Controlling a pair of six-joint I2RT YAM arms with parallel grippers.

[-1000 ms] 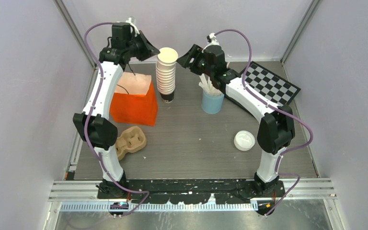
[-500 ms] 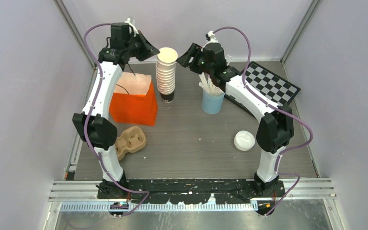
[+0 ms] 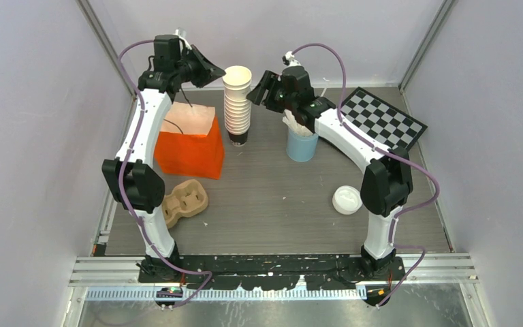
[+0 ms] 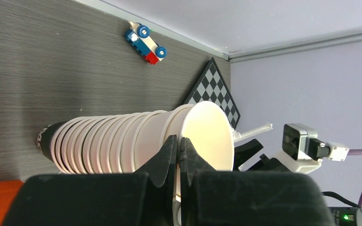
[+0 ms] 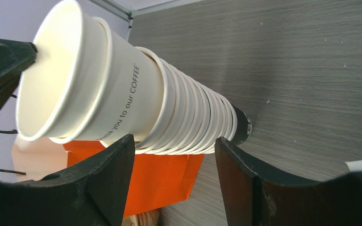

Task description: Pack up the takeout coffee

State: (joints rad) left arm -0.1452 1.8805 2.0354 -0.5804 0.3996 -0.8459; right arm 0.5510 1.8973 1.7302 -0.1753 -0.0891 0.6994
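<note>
At the far left, the orange paper bag point(image 3: 191, 146) stands open-topped on the surface point(image 3: 279, 204). What lies inside it cannot be made out from above. Just in front of it lies the moulded cardboard cup carrier point(image 3: 185, 202), and its visible wells hold nothing. Above the bag, the left claw point(image 4: 178, 146) has its fingers pressed together, with the tip right at the rim of the top cup in the tall stack of lidless cups point(image 3: 237, 102). It nips that thin rim. On the other side of the stack, the right claw point(image 5: 174, 146) is spread wide. Both fingers sit on the right side of the upper cups, seemingly without touching them. Further right stands the light-blue cup of white sticks point(image 3: 302, 145), just beside the right forearm. The takeout coffee point(image 3: 347, 199), a small white cup under a round white lid, sits near the right arm's elbow, well apart from both bag and carrier. Only one such cup shows in these views. The checkerboard point(image 3: 385, 121) lies at the far right. By this layout, the packing proper seems hardly begun. No lidded cup is seen in the carrier or the bag, and both claws are busy at the stack rather than at the coffee. Moving the lidded cup over to the carrier or bag appears to remain undone.
</note>
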